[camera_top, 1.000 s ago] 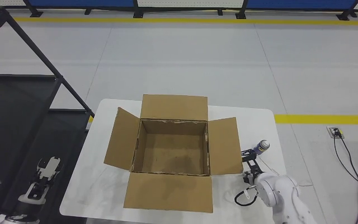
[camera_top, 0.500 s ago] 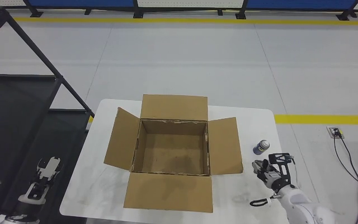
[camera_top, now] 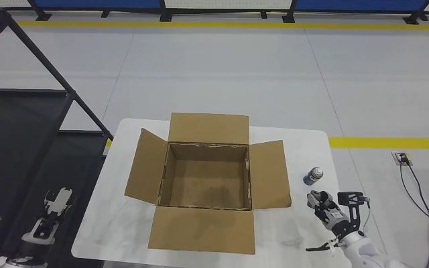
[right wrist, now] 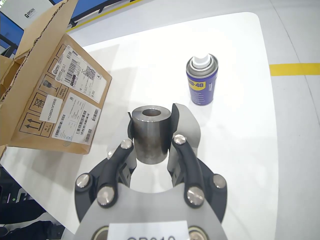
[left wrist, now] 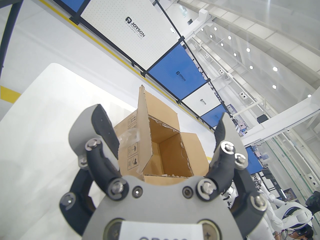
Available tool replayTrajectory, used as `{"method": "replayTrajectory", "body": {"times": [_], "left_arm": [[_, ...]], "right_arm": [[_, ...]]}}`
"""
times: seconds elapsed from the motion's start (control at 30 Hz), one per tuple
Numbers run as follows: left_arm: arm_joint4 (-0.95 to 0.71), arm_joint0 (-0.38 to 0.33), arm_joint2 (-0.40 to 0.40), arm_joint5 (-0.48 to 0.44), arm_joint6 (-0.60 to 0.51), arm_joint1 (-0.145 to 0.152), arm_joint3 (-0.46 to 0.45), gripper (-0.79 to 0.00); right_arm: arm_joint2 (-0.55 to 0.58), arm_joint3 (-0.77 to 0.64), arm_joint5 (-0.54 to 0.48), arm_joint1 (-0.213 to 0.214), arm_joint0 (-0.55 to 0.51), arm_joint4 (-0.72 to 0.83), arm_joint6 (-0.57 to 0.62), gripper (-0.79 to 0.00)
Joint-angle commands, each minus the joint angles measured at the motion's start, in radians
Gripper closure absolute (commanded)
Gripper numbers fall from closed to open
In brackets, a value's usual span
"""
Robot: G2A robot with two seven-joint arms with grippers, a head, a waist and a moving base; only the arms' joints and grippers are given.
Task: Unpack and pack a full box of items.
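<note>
- The right end effector (right wrist: 153, 118) clamps a grey hollow steel cylinder (right wrist: 150, 136) over the white bench (right wrist: 237, 151) (the left end effector (left wrist: 162, 119) stands open); smooth metal may slip.
- Swinging low could topple the nearby blue spray can (right wrist: 202, 81).

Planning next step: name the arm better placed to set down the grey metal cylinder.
Right: the right gripper holds the grey metal cylinder over the white table; the left gripper is open.
</note>
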Motion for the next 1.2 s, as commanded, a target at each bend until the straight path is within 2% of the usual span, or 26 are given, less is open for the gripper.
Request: {"method": "replayTrajectory", "body": {"times": [0.0, 0.07, 0.17, 0.2, 0.3, 0.4, 0.53, 0.63, 0.77, 1.03, 1.17], "left_arm": [[0.000, 0.000, 0.000, 0.000, 0.000, 0.000, 0.000, -0.785], [0.000, 0.000, 0.000, 0.000, 0.000, 0.000, 0.000, -0.785], [0.000, 0.000, 0.000, 0.000, 0.000, 0.000, 0.000, -0.785], [0.000, 0.000, 0.000, 0.000, 0.000, 0.000, 0.000, -0.785], [0.000, 0.000, 0.000, 0.000, 0.000, 0.000, 0.000, -0.785], [0.000, 0.000, 0.000, 0.000, 0.000, 0.000, 0.000, -0.785], [0.000, 0.000, 0.000, 0.000, 0.000, 0.000, 0.000, -0.785], [0.000, 0.000, 0.000, 0.000, 0.000, 0.000, 0.000, -0.785], [0.000, 0.000, 0.000, 0.000, 0.000, 0.000, 0.000, -0.785], [0.000, 0.000, 0.000, 0.000, 0.000, 0.000, 0.000, -0.785], [0.000, 0.000, 0.000, 0.000, 0.000, 0.000, 0.000, -0.785]], "right_arm": [[0.000, 0.000, 0.000, 0.000, 0.000, 0.000, 0.000, 0.000], [-0.016, 0.010, 0.045, -0.002, 0.016, -0.018, -0.001, 0.000], [-0.055, 0.076, 0.048, -0.007, 0.051, -0.044, -0.112, 0.000], [-0.056, 0.109, 0.045, -0.009, 0.062, -0.043, -0.188, 0.000], [-0.072, 0.236, -0.038, -0.012, 0.078, -0.055, -0.364, 0.000], [-0.067, 0.363, -0.103, -0.009, 0.115, -0.064, -0.443, 0.000], [-0.080, 0.507, -0.144, -0.011, 0.172, -0.064, -0.539, 0.000], [-0.102, 0.585, -0.132, -0.017, 0.210, -0.077, -0.625, 0.000], [-0.127, 0.640, -0.112, -0.021, 0.240, -0.105, -0.668, 0.000], [-0.129, 0.637, -0.109, -0.021, 0.238, -0.109, -0.660, 0.000], [-0.144, 0.611, -0.057, -0.021, 0.236, -0.162, -0.657, 0.000]]}}
